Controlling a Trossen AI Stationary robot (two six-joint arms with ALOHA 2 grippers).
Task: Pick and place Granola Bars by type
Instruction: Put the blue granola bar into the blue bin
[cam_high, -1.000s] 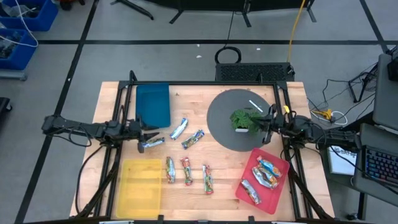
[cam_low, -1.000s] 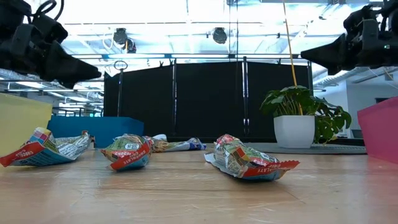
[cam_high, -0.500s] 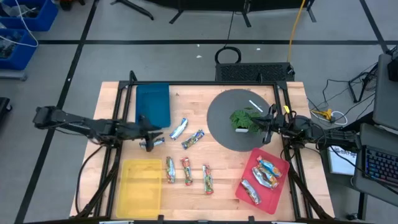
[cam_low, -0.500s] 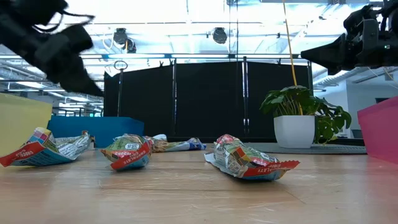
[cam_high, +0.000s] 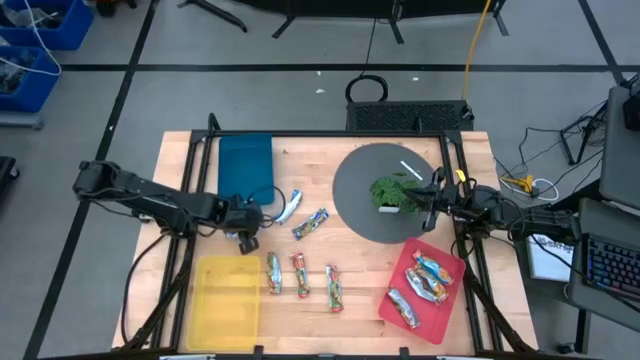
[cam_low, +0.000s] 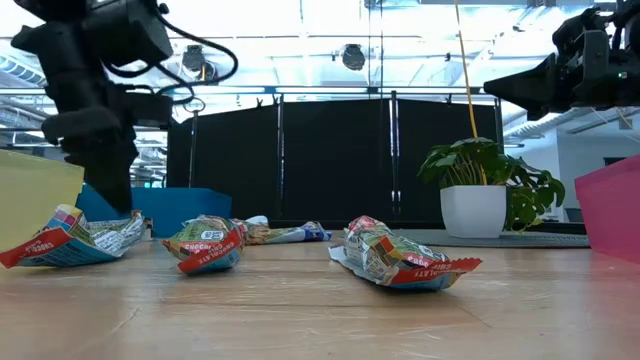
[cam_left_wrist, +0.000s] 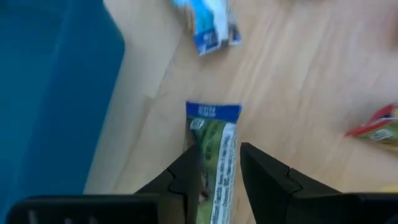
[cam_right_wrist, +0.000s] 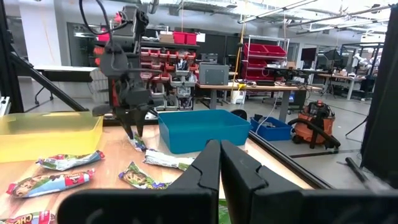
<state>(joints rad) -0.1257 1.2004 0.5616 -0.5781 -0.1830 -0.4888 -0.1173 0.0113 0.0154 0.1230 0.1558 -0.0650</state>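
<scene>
My left gripper (cam_high: 246, 232) points down at the table just off the blue tray's near right corner, part open above a silver-blue granola bar (cam_left_wrist: 214, 134). Two more silver-blue bars (cam_high: 288, 206) (cam_high: 312, 223) lie flat to its right. Three red-green bars (cam_high: 300, 274) lie in a row nearer the near edge. Silver-orange bars (cam_high: 428, 272) lie in the red tray (cam_high: 447, 300). My right gripper (cam_high: 428, 197) is shut and hovers level over the dark round mat, beside the potted plant. My left gripper comes from above, pointing down, with one finger (cam_left_wrist: 186, 177) on each long side of the silver-blue bar, ready to pinch it across its width. The bar's blue end (cam_left_wrist: 213, 111) sticks out past the fingertips. The bar lies on the table.
The blue tray (cam_high: 246, 165) lies at the far left and the yellow tray (cam_high: 228, 300) at the near left. A green plant (cam_high: 395, 192) in a white pot stands on the dark round mat (cam_high: 360, 205). Bare wood shows in the middle of the near edge.
My left gripper has tipped from level to pointing down and has come down over the silver-blue bar by the blue tray, its arm bending up at the elbow. The bar has stayed where it lay.
</scene>
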